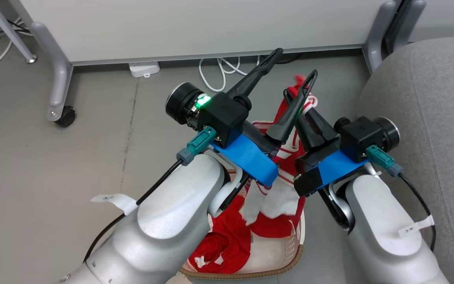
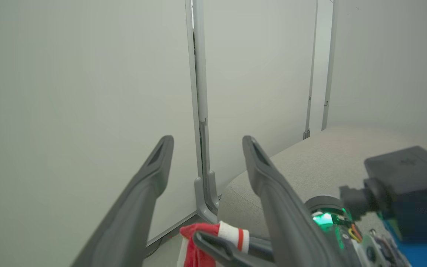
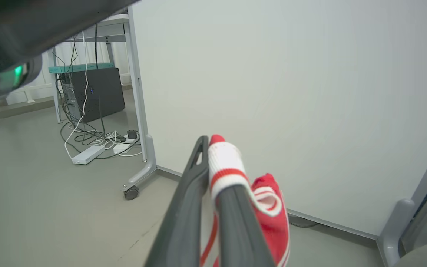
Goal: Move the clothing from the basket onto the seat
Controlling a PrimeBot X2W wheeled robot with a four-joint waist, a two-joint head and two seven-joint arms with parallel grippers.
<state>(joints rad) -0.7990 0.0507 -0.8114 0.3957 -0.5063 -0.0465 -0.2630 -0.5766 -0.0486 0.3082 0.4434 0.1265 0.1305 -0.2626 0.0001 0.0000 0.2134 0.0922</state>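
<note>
okay, my right pincer [image 3: 209,148] shut tight on clothing [image 1: 286,157] by its striped edge. cloth hangs long way down, low end in basket [image 1: 286,260]. left pincer [image 2: 207,140] wide open, holds nothing. seat [image 1: 428,90] lies off to right (right arm nearer), so i guess swing goes right.

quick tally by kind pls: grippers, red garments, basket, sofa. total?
grippers: 2 (left gripper open, right gripper shut on cloth)
basket: 1
sofa: 1
red garments: 2, as far as I can tell (held garment hanging from the right gripper, other garment lying in the basket)
total: 6
</note>
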